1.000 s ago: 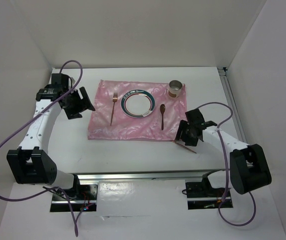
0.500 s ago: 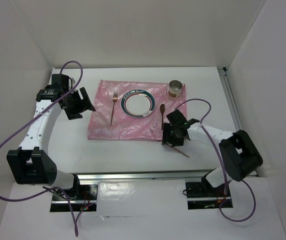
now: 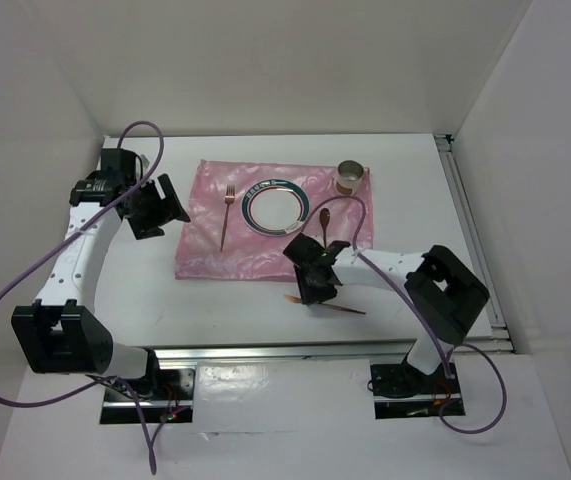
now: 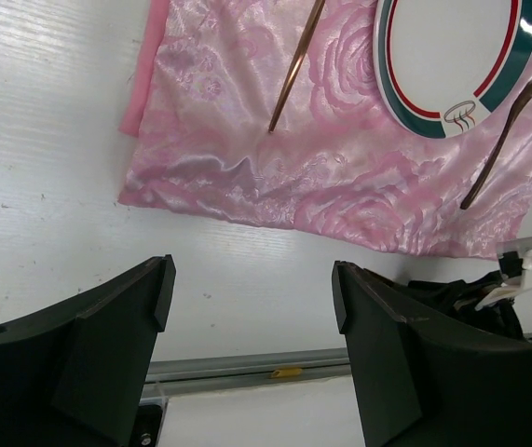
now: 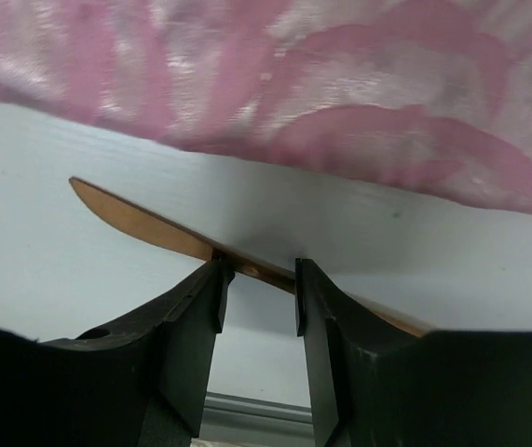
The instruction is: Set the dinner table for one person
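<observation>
Right gripper (image 5: 256,268): low over the near part of the dinner table (image 3: 415,200), just off the near edge of the placemat (image 3: 255,250); fingers drawn close with a narrow gap.
Knife (image 5: 135,219): copper, flat on the white top, crossing beneath both fingertips; I cannot tell whether it is clamped.
Dinner table: white top with a metal rail along its near edge, carrying everything here.
Left gripper (image 4: 252,326): fingers spread wide, nothing between them, above bare table beside the placemat's left edge.
Placemat: shiny pink, creased.
Fork (image 3: 226,215): on the placemat, left of the plate (image 3: 276,208).
Spoon (image 3: 323,222): on the placemat, right of the plate.
Cup (image 3: 350,178): upright at the placemat's far right corner.
</observation>
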Available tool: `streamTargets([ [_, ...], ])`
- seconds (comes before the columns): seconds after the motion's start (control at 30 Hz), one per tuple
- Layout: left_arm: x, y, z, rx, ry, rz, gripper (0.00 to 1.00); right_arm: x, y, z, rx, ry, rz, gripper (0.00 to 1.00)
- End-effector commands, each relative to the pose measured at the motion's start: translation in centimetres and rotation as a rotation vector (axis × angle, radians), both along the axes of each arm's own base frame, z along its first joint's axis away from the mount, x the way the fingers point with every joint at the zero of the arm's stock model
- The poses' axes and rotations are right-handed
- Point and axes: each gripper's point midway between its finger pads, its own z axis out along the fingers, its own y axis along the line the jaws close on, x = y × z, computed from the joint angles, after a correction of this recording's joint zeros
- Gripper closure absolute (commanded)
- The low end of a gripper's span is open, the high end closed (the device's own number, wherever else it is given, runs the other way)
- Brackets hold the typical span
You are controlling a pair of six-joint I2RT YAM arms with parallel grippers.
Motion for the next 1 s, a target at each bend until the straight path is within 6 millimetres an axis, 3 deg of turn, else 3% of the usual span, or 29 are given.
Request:
streamTargets([
  [0.0, 0.0, -0.3, 0.7, -0.01, -0.038, -0.009, 0.14, -3.9, -1.6, -3.1, -0.155, 0.132, 0.067, 0.54],
  [0.27, -0.3, -0.4, 0.9, -0.01, -0.038, -0.009, 0.14, -3.9, 3.2, -3.2, -0.114, 0.115, 0.258, 0.87],
  [0.4, -0.4, -0.2, 1.1, -0.002, -0.047, -0.004, 0.14, -3.0, 7.4, -2.9, -0.054, 0.082, 0.359, 0.99],
  [0.67, -0.6, 0.1, 1.2, 0.009, -0.043, 0.014, 0.14, -1.2, 13.1, -4.1, 0.016, 0.055, 0.522, 1.0],
  [0.7, -0.8, 0.3, 1.1, 0.018, -0.033, 0.02, 0.14, -0.5, 14.7, -3.2, 0.05, 0.033, 0.526, 1.0],
  [0.8, -0.7, 0.3, 1.4, 0.018, -0.042, 0.02, 0.14, 0.5, 16.7, -1.5, 0.091, -0.003, 0.565, 0.99],
  [0.93, -0.6, 0.3, 1.9, 0.019, -0.052, 0.02, 0.14, 0.4, 17.4, 0.1, 0.139, 0.006, 0.611, 0.85],
  [0.97, -0.6, 0.3, 1.9, 0.019, -0.052, 0.02, 0.14, 0.2, 17.5, 0.5, 0.155, 0.001, 0.628, 0.73],
])
